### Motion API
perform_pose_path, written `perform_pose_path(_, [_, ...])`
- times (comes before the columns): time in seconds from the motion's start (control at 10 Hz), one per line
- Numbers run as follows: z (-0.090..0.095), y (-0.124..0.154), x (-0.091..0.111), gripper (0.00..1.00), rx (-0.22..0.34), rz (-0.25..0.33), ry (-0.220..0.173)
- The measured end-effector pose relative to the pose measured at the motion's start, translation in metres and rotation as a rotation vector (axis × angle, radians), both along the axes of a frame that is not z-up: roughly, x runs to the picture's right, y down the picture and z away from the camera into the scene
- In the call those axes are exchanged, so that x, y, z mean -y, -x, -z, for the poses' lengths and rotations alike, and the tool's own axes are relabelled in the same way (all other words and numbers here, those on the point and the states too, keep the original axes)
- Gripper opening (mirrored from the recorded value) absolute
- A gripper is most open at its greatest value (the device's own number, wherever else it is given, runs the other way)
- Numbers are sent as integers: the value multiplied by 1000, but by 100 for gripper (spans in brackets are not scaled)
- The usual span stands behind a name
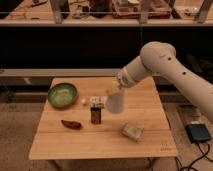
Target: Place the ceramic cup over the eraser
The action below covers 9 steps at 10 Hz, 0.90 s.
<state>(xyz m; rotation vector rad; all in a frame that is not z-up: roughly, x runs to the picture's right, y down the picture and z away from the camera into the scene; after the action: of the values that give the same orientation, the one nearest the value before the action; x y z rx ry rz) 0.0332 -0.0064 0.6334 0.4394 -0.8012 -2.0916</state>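
Camera view, 1 view only.

- Landmark: eraser, standing upright on the wooden table.
- Gripper is up and right of the eraser, closed around the top end of the ceramic cup. The cup hangs below it, just right of the eraser and not over it.
- The cup's lower end looks wider, so it's probably mouth-down, which a cover move needs.
- Grip at the top keeps the open end free to drop over the block.
- Clutter: white patterned box just behind the eraser, green bowl behind-left, dark red object left-front, pale block right-front.
- Judgement: needs a short shift left, then straight down. The rim could clip the box.
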Motion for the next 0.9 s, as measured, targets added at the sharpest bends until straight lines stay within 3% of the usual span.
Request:
perform_pose_path(0.3, [-2,3,2,15,13,-15,-1])
perform_pose_path(0.7, [-8,83,50,15,209,-130,-35])
perform_pose_path(0.8, [-7,102,59,15,249,-130,-53])
perform_pose_path(0.9, [-10,117,59,15,263,-92,-73])
